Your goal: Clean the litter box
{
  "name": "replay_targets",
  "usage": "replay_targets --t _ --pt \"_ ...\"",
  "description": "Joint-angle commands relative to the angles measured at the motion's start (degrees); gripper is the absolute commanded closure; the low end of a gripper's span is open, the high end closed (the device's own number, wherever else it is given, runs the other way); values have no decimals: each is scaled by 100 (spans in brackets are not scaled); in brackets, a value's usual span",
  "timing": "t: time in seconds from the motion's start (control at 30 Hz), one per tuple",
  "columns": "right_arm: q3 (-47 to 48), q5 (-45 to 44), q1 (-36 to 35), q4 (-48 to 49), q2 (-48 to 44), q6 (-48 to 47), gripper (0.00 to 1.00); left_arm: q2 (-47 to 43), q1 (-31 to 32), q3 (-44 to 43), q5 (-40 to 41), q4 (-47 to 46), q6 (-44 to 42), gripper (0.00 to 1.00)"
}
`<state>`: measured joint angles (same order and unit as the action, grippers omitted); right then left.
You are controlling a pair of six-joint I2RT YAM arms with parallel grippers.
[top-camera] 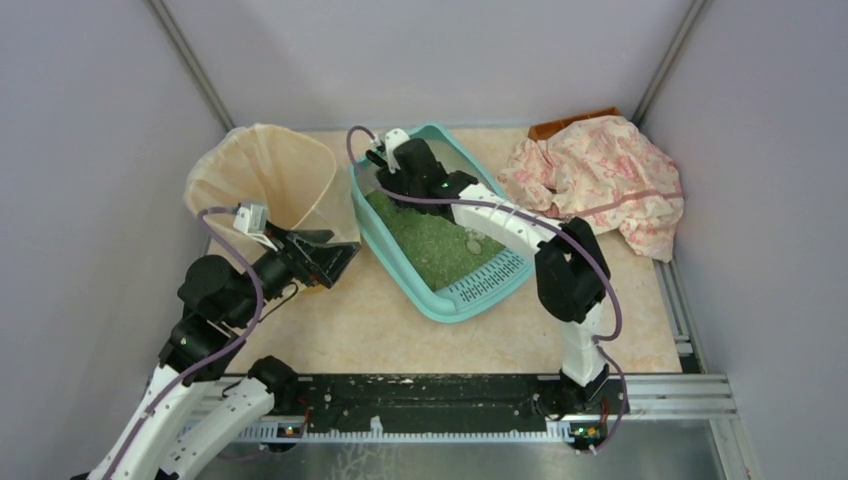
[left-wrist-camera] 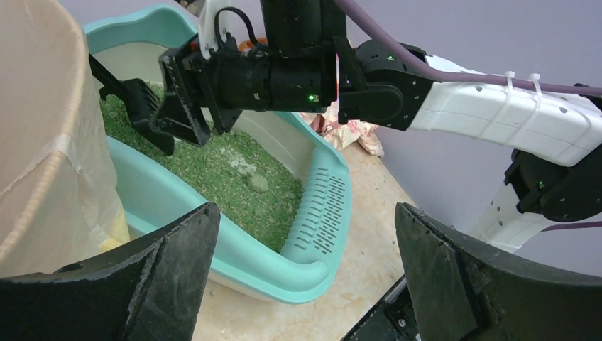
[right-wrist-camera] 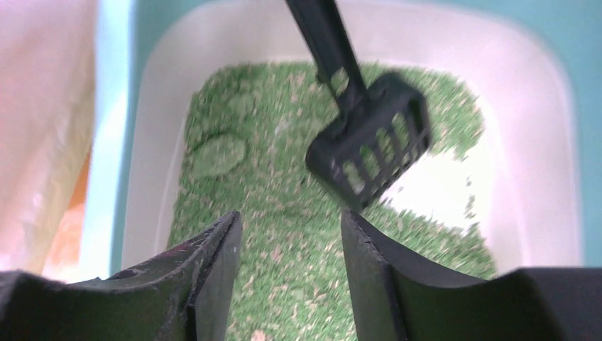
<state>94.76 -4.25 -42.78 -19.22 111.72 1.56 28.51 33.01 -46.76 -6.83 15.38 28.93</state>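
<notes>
Hovering over the far end of the teal litter box [top-camera: 437,308] (mid-table, beside the bag-lined bin [top-camera: 300,140]), the right gripper [right-wrist-camera: 289,220] has its jaws apart and empty, the black slotted scoop [right-wrist-camera: 373,142] just ahead, likely to grasp it, while the left gripper [left-wrist-camera: 305,213] gapes wide by the bin.

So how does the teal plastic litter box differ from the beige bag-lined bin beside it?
The teal plastic litter box is a low, rounded-rectangular tray; the beige bag-lined bin is tall with a round mouth. The litter box holds green granules; none show in the bin. Both stand open-topped on the table.
</notes>
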Motion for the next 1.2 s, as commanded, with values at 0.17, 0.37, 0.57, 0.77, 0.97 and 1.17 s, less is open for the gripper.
replay_targets --t 0.17,0.37,0.57,0.77,0.97,1.17 --pt "574 -2375 -334 1577 882 -1083 44 -140 7 -123 67 95 11 2" --pt "662 -3044 -345 2627 1497 -1347 44 -231 17 -169 202 265 19 2" --pt "1030 -3093 -351 2836 1839 -1316 44 -191 8 -202 213 276 8 2" --pt "1361 -3078 -324 2650 2061 -1239 46 -197 4 -191 165 308 13 3" --pt "1208 -1839 204 1321 1473 561 47 -263 16 -164 256 343 -3 3" --pt "1535 -1587 473 396 1456 664 36 62 15 -151 -45 48 52 3"
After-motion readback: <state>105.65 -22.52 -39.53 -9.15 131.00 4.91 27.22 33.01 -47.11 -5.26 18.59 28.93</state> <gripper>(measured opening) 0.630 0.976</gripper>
